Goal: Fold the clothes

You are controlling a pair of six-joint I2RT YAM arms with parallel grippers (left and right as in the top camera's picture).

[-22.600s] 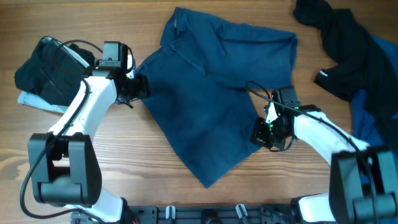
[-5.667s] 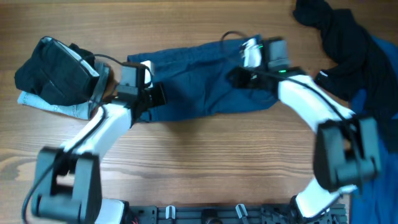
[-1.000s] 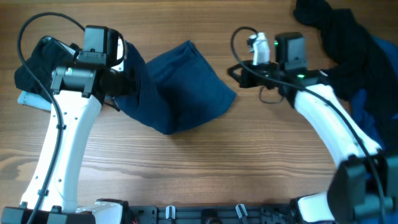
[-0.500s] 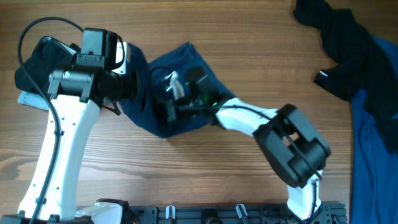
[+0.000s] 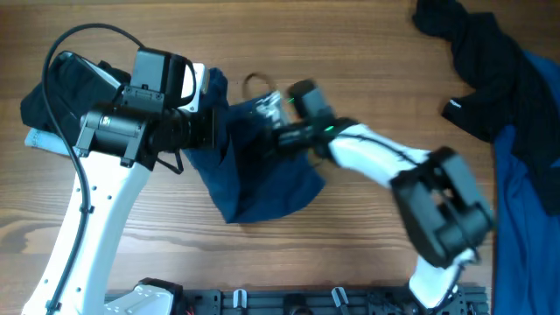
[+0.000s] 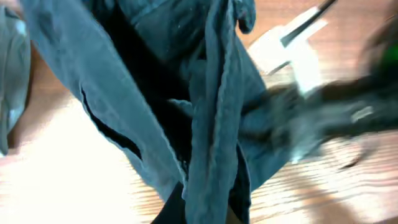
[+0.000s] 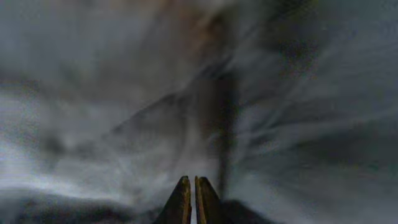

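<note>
The dark teal shorts [image 5: 262,179] hang in a bunched fold from my left gripper [image 5: 210,129], which is lifted above the table and shut on one edge. In the left wrist view a strip of the shorts [image 6: 211,124] runs down into the left gripper [image 6: 208,214]. My right gripper [image 5: 261,131] reaches in from the right and presses against the upper part of the shorts. In the blurred right wrist view the right gripper [image 7: 193,186] is shut, its fingertips together with nothing between them, close against dark cloth [image 7: 280,124].
A folded black garment [image 5: 52,96] lies at the far left on a pale denim piece [image 5: 48,140]. A black garment [image 5: 477,52] and a brighter blue one [image 5: 525,166] are piled at the right edge. Bare wooden table [image 5: 350,245] lies in front.
The right arm swung left from beside the shorts into the bundle. The left gripper lifted the shorts slightly to the right, and they now hang more bunched.
</note>
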